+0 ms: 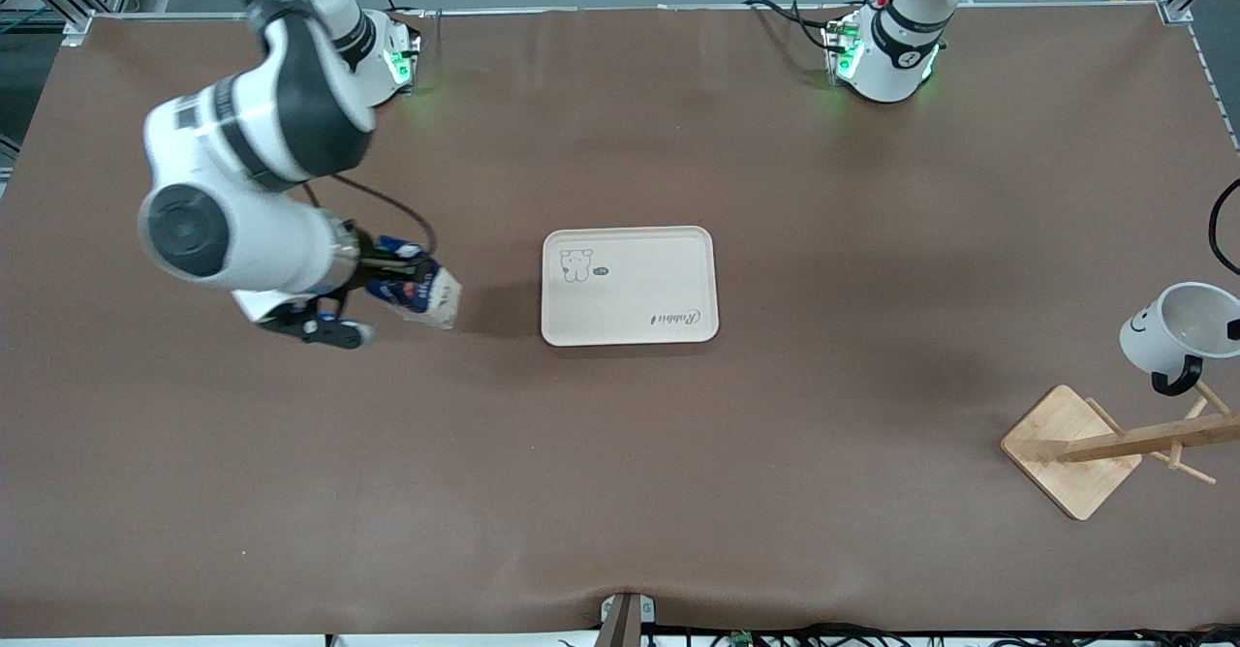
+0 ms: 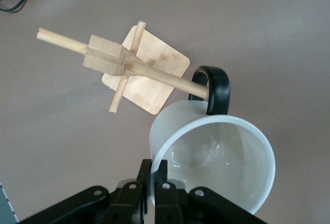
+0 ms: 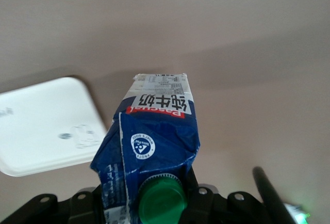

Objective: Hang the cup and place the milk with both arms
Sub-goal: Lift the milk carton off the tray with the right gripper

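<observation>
The right gripper [image 1: 383, 274] pinches the milk [image 1: 418, 291], roughly upright but leaning a little above the table, bottom toward the tray [image 1: 630, 285]. The left gripper [image 2: 153, 190] clamps the cup's [image 2: 214, 162] rim, handle [image 2: 214, 87] threaded on the rack's [image 2: 129, 66] peg.

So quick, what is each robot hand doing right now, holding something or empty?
Left gripper: closed on the rim of the cup, its handle on a peg of the wooden rack.
Right gripper: closed on the milk, held above the table.
</observation>
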You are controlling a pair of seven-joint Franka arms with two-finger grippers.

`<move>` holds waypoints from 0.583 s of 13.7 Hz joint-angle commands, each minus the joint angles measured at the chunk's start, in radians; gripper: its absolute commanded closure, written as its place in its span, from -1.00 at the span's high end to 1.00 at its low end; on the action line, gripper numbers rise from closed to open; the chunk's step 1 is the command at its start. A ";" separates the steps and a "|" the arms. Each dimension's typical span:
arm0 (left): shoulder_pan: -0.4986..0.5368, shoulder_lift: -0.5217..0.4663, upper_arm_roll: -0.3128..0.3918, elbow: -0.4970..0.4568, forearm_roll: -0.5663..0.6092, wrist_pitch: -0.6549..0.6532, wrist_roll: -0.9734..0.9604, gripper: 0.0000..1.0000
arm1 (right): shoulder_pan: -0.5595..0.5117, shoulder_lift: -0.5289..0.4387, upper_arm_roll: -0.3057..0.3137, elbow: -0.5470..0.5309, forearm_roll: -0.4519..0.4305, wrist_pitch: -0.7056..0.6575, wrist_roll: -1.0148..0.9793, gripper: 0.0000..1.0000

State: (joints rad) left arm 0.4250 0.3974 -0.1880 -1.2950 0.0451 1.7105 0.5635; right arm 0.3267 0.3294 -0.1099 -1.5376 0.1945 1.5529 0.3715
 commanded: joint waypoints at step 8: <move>-0.006 0.026 0.035 0.031 0.013 0.043 0.059 -0.75 | -0.339 -0.118 0.016 -0.268 -0.122 0.127 -0.445 -1.00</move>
State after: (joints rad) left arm 0.4249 0.4131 -0.1619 -1.2924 0.0451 1.7499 0.6068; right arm 0.0144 0.2521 -0.1141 -1.7542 0.1064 1.6596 -0.0483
